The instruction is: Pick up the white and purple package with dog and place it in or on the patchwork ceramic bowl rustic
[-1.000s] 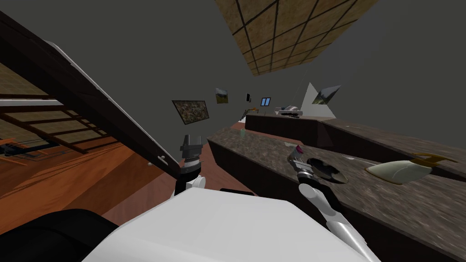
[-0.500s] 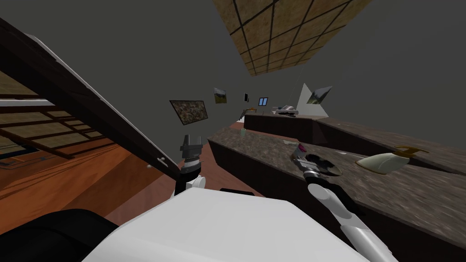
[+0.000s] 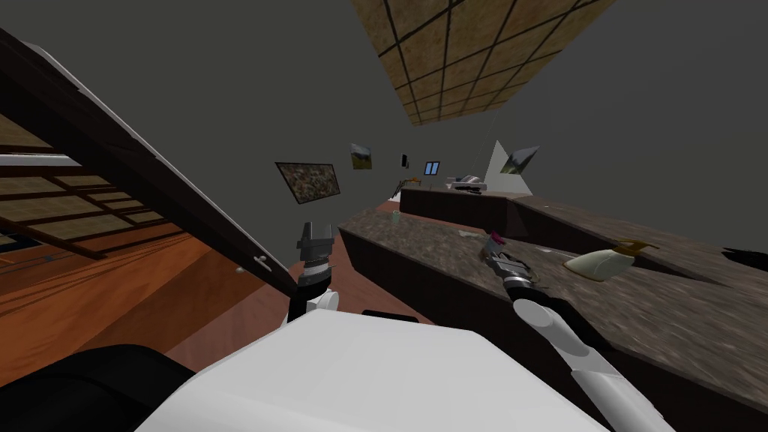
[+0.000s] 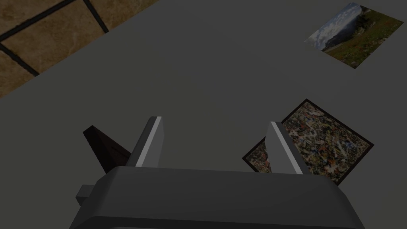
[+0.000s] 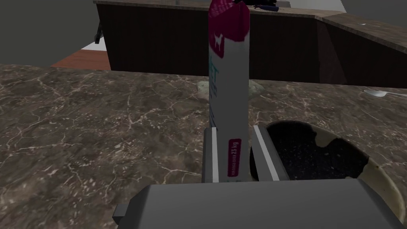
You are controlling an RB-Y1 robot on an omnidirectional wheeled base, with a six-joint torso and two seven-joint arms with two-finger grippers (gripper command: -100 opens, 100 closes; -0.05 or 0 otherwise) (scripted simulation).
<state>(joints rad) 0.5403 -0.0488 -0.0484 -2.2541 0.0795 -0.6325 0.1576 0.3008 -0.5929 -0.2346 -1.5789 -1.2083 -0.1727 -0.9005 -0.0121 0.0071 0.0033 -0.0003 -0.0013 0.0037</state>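
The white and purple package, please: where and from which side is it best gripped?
Grip the white and purple package at its lower end, across the narrow width, coming in along its length from the base, as the right gripper does now, shut on it. It is tall, slim and flat-sided, so the fingers span it.

Head cam looks forward, counter (image 3: 420, 240) at 3 o'clock; right wrist cam sits close over that same counter, facing along the package (image 5: 228, 91); left wrist cam faces the wall (image 4: 198, 79), sharing the mottled picture (image 4: 322, 139) with head.
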